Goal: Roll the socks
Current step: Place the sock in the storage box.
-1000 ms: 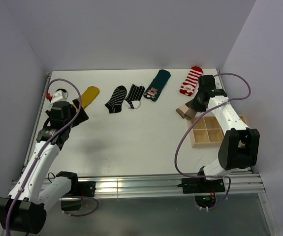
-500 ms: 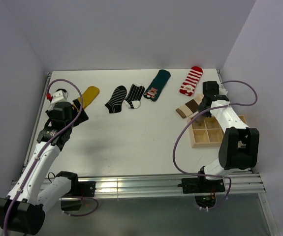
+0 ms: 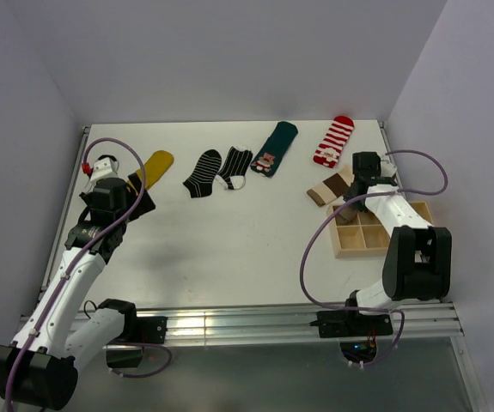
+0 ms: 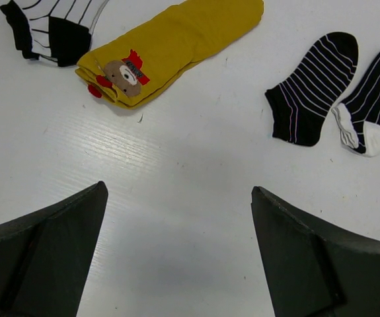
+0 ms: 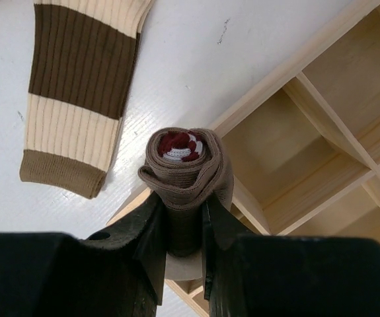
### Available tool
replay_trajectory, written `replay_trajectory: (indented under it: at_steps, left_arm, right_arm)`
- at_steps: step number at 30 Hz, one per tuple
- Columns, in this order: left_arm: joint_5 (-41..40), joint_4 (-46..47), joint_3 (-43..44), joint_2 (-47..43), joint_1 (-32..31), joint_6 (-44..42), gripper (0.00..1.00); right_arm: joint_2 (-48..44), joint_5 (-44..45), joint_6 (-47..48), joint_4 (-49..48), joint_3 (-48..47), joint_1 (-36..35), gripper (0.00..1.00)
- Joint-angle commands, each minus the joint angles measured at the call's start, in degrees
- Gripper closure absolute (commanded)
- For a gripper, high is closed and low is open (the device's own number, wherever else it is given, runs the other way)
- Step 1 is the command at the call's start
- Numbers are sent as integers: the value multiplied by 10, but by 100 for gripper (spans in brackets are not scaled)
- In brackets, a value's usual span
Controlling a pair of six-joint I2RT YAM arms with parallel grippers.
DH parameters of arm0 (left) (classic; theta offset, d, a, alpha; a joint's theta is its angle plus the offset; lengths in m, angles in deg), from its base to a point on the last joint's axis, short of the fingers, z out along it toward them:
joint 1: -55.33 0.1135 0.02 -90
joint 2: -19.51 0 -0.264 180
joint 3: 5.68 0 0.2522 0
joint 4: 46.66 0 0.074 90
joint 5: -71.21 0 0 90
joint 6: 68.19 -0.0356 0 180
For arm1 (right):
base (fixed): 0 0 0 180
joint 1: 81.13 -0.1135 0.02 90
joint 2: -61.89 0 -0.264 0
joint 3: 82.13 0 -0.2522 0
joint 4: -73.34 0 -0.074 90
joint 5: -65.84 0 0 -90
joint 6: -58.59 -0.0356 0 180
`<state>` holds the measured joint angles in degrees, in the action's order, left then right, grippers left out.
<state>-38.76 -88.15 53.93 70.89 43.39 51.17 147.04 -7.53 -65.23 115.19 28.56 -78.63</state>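
In the right wrist view my right gripper (image 5: 184,221) is shut on a rolled brown sock (image 5: 184,165) with a red and white core. It holds the roll above the far-left corner of the wooden divided box (image 5: 322,132). A cream sock with brown bands (image 5: 84,79) lies flat to its left. From above, the right gripper (image 3: 352,204) sits at the box's (image 3: 375,228) far-left corner, beside the cream sock (image 3: 328,187). My left gripper (image 4: 178,193) is open and empty above bare table, short of a yellow sock (image 4: 170,49) and two black striped socks (image 4: 315,86).
Along the back lie the yellow sock (image 3: 156,161), two black striped socks (image 3: 202,172), a teal sock (image 3: 275,148) and a red-and-white striped sock (image 3: 334,140). Another black-and-white sock (image 4: 51,26) lies by the yellow one. Walls close in left, right and back.
My right gripper has moved nearer and to the right with the rolled sock, from beside the cream sock to the box's corner. The left arm has barely moved.
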Motion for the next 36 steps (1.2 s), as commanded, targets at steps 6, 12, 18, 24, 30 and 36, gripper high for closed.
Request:
replay_trajectory:
  at_steps: [6,12,18,24,30,36]
  left_arm:
    - [-7,7,-1,-2,-4,-9,4]
    - [-8,7,-1,-2,-4,-9,4]
    - [-8,7,-1,-1,-3,-9,4]
    - [-8,8,0,0,-3,-9,5]
    - [-8,8,-1,3,-4,-10,5]
    - [-9,7,-1,5,-4,-9,5]
  right_arm:
    - [-26,-55,-25,-3,43,-14,100]
    - [-23,-74,-27,-2,54,-22,100]
    - [-17,-85,-30,8,53,-22,100]
    - [6,-109,-29,17,57,-22,100]
    - [63,-146,-19,47,43,-22,100]
    - [90,-154,-15,64,45,-15,100]
